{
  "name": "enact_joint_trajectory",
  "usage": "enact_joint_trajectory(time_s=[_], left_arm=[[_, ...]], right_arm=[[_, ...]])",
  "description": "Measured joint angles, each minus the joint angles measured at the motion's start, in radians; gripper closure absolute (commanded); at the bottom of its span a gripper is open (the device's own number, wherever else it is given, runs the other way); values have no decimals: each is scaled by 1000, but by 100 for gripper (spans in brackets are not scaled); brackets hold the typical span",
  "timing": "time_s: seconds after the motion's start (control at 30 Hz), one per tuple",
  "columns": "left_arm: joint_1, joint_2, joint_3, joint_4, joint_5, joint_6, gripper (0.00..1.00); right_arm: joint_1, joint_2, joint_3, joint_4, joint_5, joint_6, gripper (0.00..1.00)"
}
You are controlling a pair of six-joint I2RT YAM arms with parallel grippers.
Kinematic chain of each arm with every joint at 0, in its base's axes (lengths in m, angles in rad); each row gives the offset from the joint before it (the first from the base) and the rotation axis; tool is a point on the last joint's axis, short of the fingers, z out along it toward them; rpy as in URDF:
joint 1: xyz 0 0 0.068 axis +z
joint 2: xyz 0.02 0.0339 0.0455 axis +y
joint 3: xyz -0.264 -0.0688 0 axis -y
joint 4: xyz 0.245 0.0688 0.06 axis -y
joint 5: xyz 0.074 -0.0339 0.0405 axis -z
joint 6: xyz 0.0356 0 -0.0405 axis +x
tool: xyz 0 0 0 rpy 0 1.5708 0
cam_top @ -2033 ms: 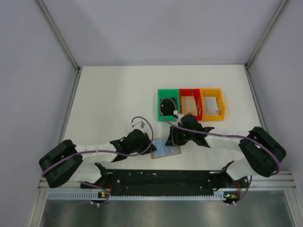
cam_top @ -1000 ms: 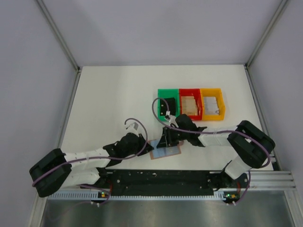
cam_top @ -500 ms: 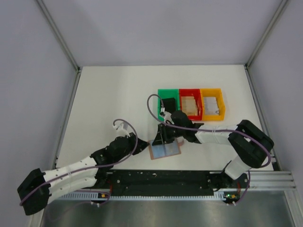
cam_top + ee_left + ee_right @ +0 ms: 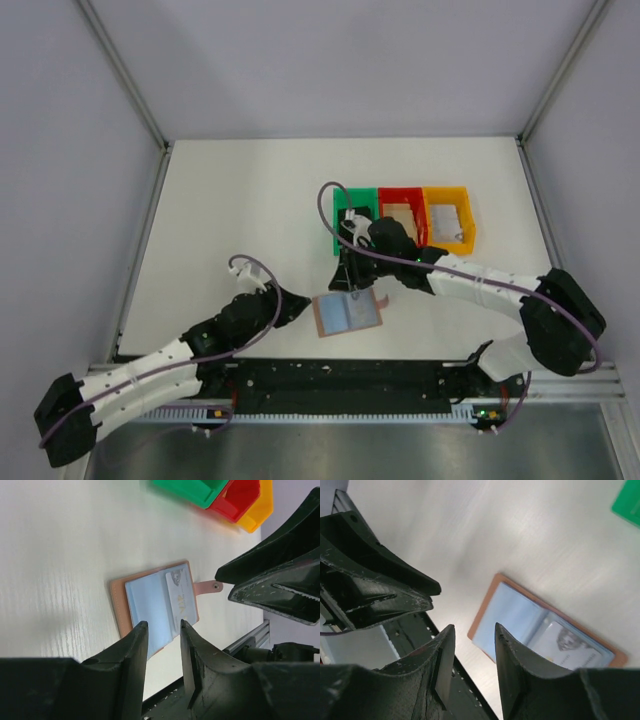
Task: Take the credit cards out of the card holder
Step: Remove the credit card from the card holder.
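Note:
The card holder (image 4: 347, 314) lies open on the table, blue-grey face up, with a brown rim and tab. It also shows in the left wrist view (image 4: 150, 605) and the right wrist view (image 4: 515, 617). A pale credit card (image 4: 179, 597) sits in one pocket and shows in the right wrist view (image 4: 565, 645) too. No dark card is in view. My left gripper (image 4: 296, 306) is open and empty just left of the holder. My right gripper (image 4: 350, 284) is open and empty, hanging above the holder's far edge.
Green (image 4: 348, 193), red (image 4: 400, 192) and yellow (image 4: 447, 192) bins stand in a row behind the holder; my right arm crosses the green one. The black base rail (image 4: 340, 375) runs along the near table edge close to the holder.
My left arm has drawn back to the left, off the holder. My right gripper has lifted and shifted toward the bins. The holder now lies open and uncovered.

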Motion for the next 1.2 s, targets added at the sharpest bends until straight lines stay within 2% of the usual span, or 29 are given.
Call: enact_joint_trajectory(time_s=[0.2,0.33,0.57,0.63,0.83,1.2], left_arm=[[0,239,65,109,114,32,57],[0,438,137,235,218,32,57],[-1,693,230,386,333,14,64],[-1,740,236,413,353,2,67],[-1,849,240,449,384,-30,69],[-1,938,240,481,378,-71,68]], right_arm=[[-93,-84,-138,-25,38,-24,64],[-132,-88,-220,-18,37,-23,70],[-185,-87,-290,38,14,-19,78],[-196,-87,-302,58,10,-19,80],[-203,-76,-315,96,-8,-13,82],[-203,-51,-336,112,-11,-12,83]])
